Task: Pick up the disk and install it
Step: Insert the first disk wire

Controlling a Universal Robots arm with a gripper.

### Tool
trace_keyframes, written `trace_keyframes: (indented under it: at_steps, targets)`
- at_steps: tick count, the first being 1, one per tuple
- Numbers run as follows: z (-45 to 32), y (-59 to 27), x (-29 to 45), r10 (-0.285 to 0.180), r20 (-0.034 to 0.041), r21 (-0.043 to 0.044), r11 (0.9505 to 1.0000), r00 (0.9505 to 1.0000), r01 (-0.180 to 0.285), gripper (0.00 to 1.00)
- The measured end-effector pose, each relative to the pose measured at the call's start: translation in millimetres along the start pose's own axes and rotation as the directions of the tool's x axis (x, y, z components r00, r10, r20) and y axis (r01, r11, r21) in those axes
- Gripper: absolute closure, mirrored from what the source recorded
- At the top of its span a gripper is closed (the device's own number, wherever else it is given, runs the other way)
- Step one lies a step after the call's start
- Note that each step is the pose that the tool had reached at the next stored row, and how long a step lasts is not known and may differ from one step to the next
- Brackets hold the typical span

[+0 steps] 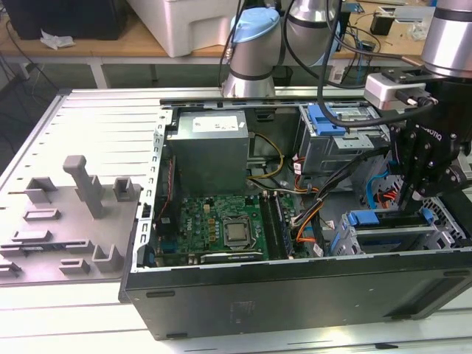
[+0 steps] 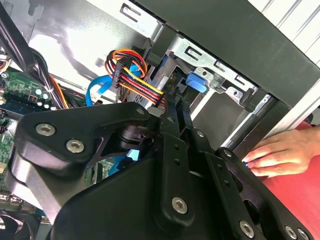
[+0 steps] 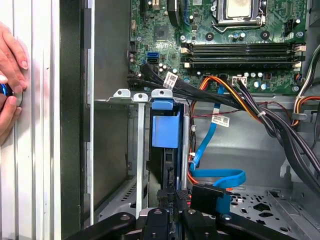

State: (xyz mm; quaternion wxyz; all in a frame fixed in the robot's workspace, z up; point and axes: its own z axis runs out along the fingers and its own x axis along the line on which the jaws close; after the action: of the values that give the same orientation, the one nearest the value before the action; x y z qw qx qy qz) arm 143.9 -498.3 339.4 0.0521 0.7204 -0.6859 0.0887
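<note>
Disk (image 1: 365, 220) (image 3: 165, 125): I'm seeing it standing on edge inside the drive cage (image 3: 125, 95). It's in the corner of the computer case (image 1: 295, 295), on the exterior view's right, with its blue frame end showing.
Gripper (image 1: 413, 206) (image 2: 174, 102) (image 3: 177, 197): it's hanging straight over that cage with its tips right at the disk's dark edge.
Fingers (image 2: 167, 112): they're looking drawn together at the tips. I honestly can't tell if they're pinching the disk or just touching it.
Cables (image 3: 215, 145): a blue one is curling just beside the cage, and an orange and black bundle is running up toward the motherboard (image 3: 240, 45).
Grey box (image 1: 210, 147): it's sitting well apart from the gripper, beyond the motherboard.
Hand (image 2: 280, 152): somebody's hand is resting outside the case wall, near the cage.
</note>
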Motion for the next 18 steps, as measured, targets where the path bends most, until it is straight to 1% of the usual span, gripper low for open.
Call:
trace_keyframes:
  at_steps: [18]
  targets:
    - [0.8, 0.1, -0.1, 0.003, 0.0010, -0.0001, 1.0000, 1.0000, -0.003, 0.83]
